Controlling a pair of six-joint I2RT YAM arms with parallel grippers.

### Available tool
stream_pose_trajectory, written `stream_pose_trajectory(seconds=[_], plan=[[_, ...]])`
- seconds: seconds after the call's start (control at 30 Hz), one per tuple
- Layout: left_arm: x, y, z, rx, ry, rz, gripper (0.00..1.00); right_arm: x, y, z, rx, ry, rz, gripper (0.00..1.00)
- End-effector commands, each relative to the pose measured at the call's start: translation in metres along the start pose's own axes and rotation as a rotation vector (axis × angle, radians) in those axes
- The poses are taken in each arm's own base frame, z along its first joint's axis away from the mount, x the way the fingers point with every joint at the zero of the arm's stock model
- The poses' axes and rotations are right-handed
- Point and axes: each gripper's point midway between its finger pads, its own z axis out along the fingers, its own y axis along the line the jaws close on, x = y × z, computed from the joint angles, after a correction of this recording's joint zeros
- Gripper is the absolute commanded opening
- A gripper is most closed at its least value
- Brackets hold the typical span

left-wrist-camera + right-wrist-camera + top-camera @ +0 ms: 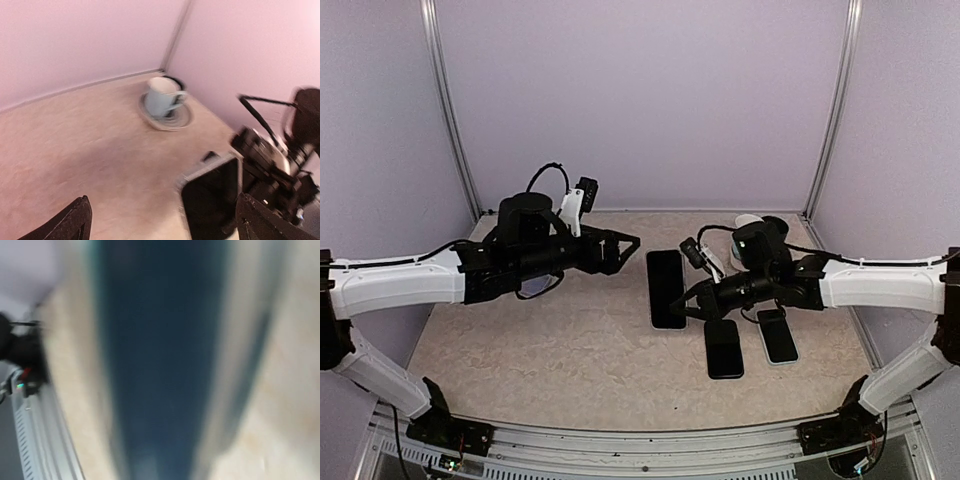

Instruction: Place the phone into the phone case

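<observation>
A large dark rectangle with a raised pale rim (667, 288) is held up above mid table by my right gripper and looks like the phone case (212, 197). A plain black phone (724, 347) lies just right of it. My left gripper (628, 243) hovers left of the case with its jaws wide apart and nothing between them (162, 212). My right gripper (686, 305) is raised at the case's right edge, between case and phone. In the right wrist view a blurred dark blue surface (160, 365) fills the middle and hides the fingers.
A third dark slab with a pale blue rim (778, 335) lies right of the black phone. A pale cup on a saucer (162, 100) stands in the back right corner, partly behind the right arm (750, 245). Lilac walls close in the table on three sides.
</observation>
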Motion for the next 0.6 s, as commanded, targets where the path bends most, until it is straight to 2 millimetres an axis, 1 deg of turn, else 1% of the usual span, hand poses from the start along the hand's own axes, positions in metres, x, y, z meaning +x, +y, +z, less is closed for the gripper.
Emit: stream_pose_trajectory(seconds=[0.0,0.03,0.07,0.13,0.3,0.37,0.47,0.57], plan=[[0.055,0.118,0.011,-0.424,0.199,-0.250,0.99,0.048,-0.031,0.031,0.052,0.163,0.396,0.00],[0.065,0.123,0.013,-0.434,0.223,-0.273,0.99,0.058,-0.034,0.036,0.052,0.189,0.449,0.00],[0.077,0.127,0.014,-0.443,0.246,-0.289,0.99,0.061,-0.034,0.040,0.038,0.189,0.478,0.00],[0.088,0.127,0.016,-0.431,0.258,-0.306,0.99,0.066,-0.035,0.045,0.015,0.174,0.532,0.00],[0.094,0.129,0.016,-0.432,0.259,-0.322,0.99,0.077,-0.051,0.053,0.069,0.173,0.595,0.00],[0.095,0.129,0.017,-0.434,0.264,-0.319,0.99,0.087,-0.056,0.057,0.064,0.190,0.631,0.00],[0.097,0.131,0.019,-0.441,0.272,-0.315,0.99,0.104,-0.057,0.063,0.039,0.238,0.685,0.00],[0.100,0.134,0.019,-0.452,0.282,-0.313,0.99,0.116,-0.061,0.062,0.063,0.268,0.708,0.00]])
